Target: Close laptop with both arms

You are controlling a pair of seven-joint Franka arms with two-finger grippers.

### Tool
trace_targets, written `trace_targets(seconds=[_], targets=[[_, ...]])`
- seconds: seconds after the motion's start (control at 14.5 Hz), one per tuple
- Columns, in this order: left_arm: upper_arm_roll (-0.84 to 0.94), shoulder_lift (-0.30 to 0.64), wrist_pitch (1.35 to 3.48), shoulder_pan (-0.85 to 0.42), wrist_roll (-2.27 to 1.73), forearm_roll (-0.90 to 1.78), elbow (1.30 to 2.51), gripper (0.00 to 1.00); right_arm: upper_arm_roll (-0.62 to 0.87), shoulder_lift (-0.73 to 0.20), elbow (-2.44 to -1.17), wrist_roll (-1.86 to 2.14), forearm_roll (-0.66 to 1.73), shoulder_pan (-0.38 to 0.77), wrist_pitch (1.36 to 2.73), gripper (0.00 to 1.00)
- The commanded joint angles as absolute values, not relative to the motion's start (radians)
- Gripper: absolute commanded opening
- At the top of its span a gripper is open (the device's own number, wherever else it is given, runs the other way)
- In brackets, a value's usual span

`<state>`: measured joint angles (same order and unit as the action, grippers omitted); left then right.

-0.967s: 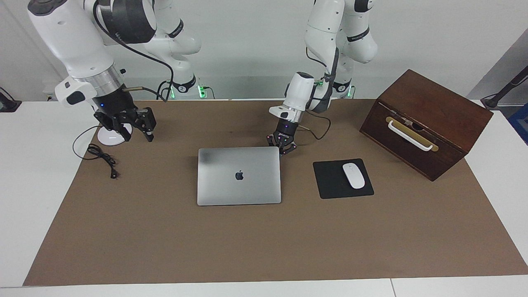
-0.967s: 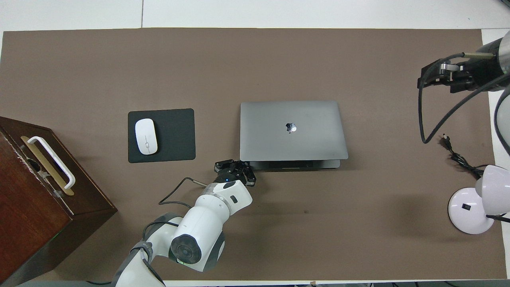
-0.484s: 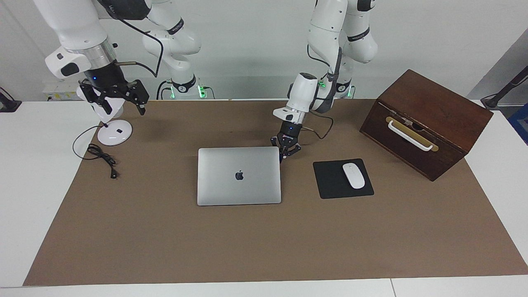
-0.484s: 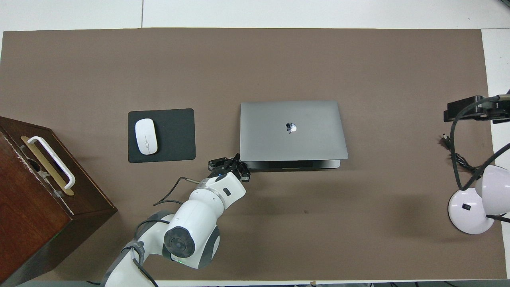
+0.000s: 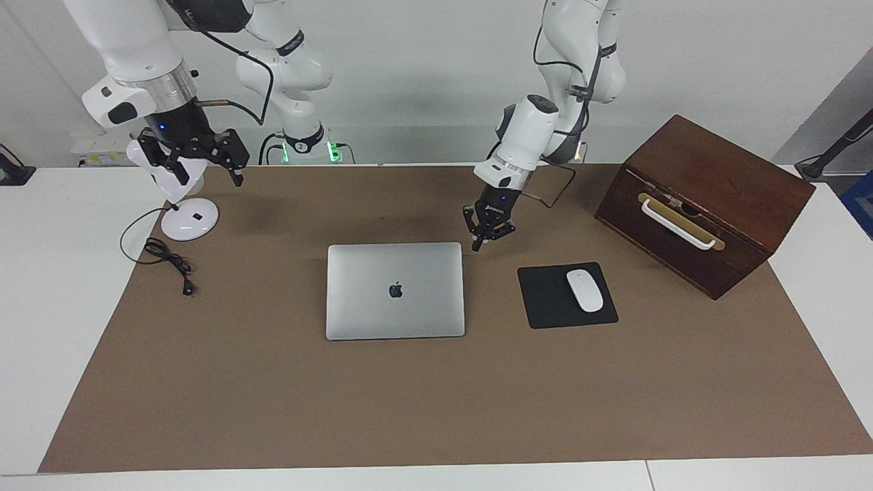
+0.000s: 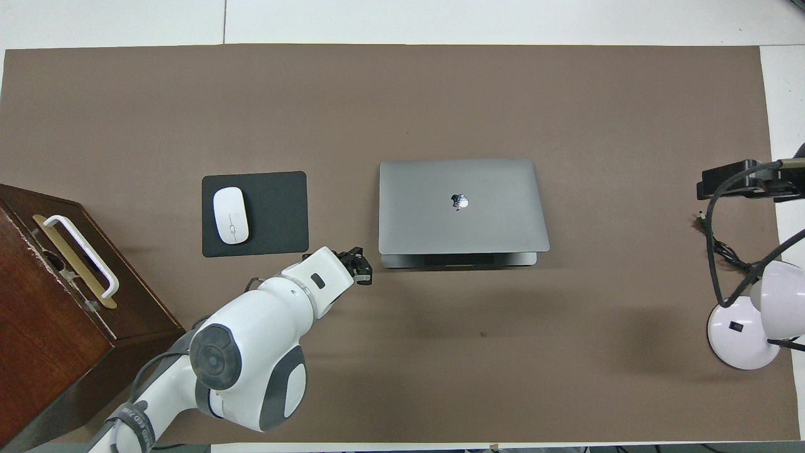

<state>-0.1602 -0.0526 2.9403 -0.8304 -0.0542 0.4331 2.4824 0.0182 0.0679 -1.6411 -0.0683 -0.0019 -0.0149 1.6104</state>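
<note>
Laptop (image 5: 395, 290) lid partly raised | left gripper (image 5: 485, 239) pinched together, just beside corner

Illumination is bright, even and diffuse in both views, apparently from overhead. Shadows are soft-edged and faint: a pale smudge lies on the brown mat (image 5: 436, 395) under each raised arm, and a thin dark band runs along the laptop (image 5: 395, 290) edge toward the robots in the overhead view. The apple logo (image 6: 460, 201) gives a small bright glint from above; in the facing view it reads dark. The white table (image 5: 41, 286) margins and the lamp base (image 6: 741, 332) are close to washed out. Focus is adequate across the mat in both views. Straight mat edges show no marked bending at the frame borders. No motion blur is evident on either arm.
</note>
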Motion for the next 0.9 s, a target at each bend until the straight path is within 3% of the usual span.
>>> trace_targets(seconds=[0.0, 0.28, 0.62, 0.83], targets=[[-0.158, -0.123, 2.85, -0.801, -0.052, 0.451, 2.508, 0.0, 0.026, 0.091, -1.667, -0.046, -0.017, -0.026, 1.62, 1.0], [-0.158, -0.195, 2.67, -0.694, -0.037, 0.419, 2.465, 0.0, 0.025, 0.091, -1.664, 0.035, -0.028, -0.025, 1.621, 1.0], [-0.155, -0.229, 2.244, -0.517, 0.021, 0.29, 2.242, 0.0, 0.025, 0.095, -1.666, 0.041, -0.028, -0.026, 1.62, 1.0], [-0.158, -0.233, 2.105, -0.485, 0.048, 0.218, 2.165, 0.0, 0.026, 0.095, -1.667, 0.04, -0.026, -0.026, 1.634, 1.0]])
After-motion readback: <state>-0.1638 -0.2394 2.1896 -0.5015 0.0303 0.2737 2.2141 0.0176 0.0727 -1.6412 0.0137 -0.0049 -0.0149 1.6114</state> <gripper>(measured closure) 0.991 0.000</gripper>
